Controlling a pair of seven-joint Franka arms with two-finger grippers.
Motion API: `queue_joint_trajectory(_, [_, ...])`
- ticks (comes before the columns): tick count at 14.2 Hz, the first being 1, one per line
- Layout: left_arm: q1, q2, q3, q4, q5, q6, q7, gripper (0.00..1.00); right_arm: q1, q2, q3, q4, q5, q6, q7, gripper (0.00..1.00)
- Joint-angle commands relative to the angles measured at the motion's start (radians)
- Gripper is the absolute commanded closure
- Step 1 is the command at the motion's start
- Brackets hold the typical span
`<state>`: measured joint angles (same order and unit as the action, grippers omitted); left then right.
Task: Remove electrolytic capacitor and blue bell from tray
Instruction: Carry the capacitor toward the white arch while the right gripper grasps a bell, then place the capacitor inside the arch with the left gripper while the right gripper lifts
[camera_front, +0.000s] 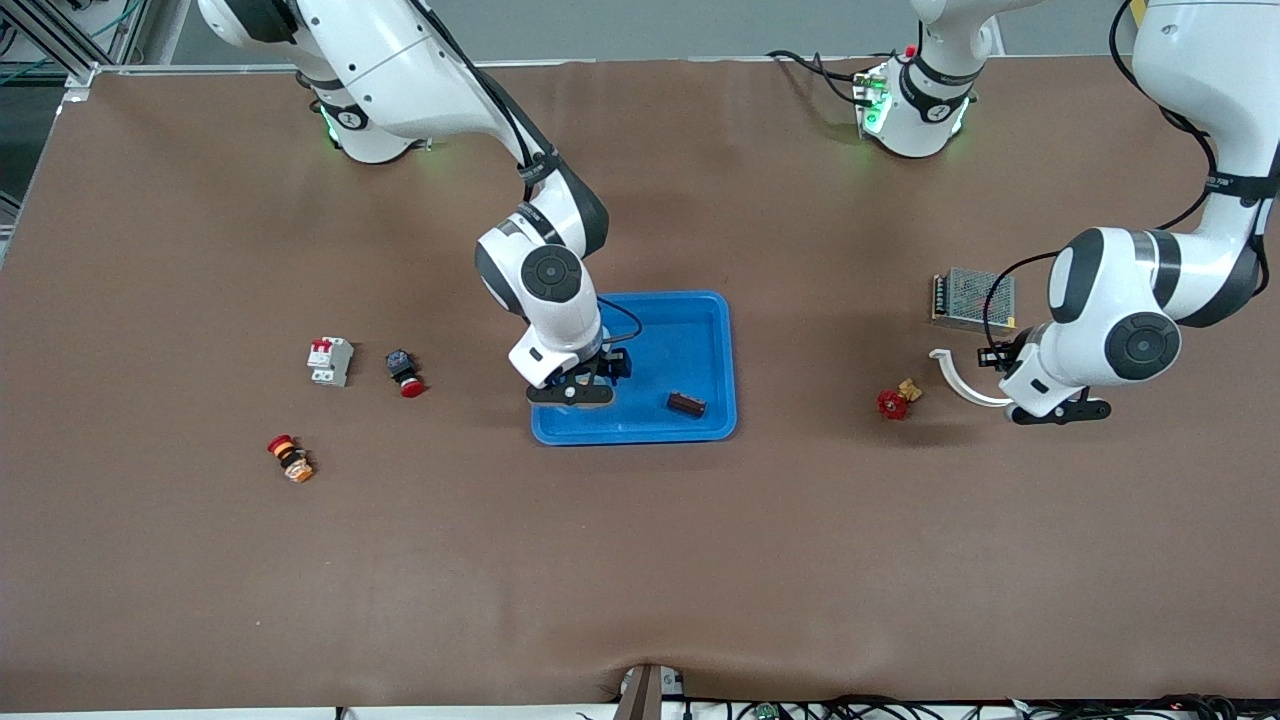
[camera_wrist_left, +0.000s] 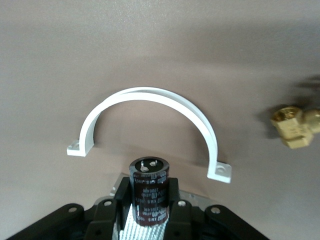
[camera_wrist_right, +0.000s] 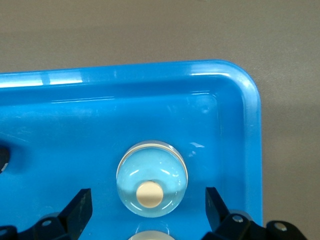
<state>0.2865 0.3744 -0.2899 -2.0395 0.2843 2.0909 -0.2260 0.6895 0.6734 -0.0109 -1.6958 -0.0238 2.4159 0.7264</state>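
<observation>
Brown worktop (camera_front: 640, 560): left hand (camera_wrist_left: 149, 205) clamps capacitor (camera_wrist_left: 149, 192), long axis across fingers, over white clamp (camera_wrist_left: 150, 107). Right hand (camera_wrist_right: 147, 210) wide over bell (camera_wrist_right: 152, 179), dome-up in blue tray (camera_front: 700, 330).

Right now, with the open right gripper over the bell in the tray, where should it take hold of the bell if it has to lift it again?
Probably the round rim of the bell, from straight above. It sits dome-up in the blue tray, button on top, so the dome gives no flat hold. The right gripper already has a finger on each side of it; closing across the widest part looks best.
</observation>
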Motion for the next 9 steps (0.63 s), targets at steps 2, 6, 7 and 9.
queue_joint_trajectory(2, [0.020,-0.025,-0.011,-0.128,0.041,0.181,0.010,1.00,0.010,0.023,-0.009,0.013,-0.021,0.023,0.022,0.00])
queue_joint_trajectory(6, [0.051,-0.019,-0.011,-0.198,0.142,0.314,0.010,1.00,0.010,0.045,-0.009,0.016,-0.022,0.051,0.021,0.00])
queue_joint_trajectory(7, [0.056,-0.014,-0.011,-0.209,0.154,0.342,0.010,1.00,0.010,0.045,-0.009,0.016,-0.022,0.051,0.021,0.00])
queue_joint_trajectory(9, [0.063,-0.003,-0.011,-0.214,0.156,0.357,0.010,1.00,0.010,0.045,-0.009,0.018,-0.022,0.052,0.021,0.00])
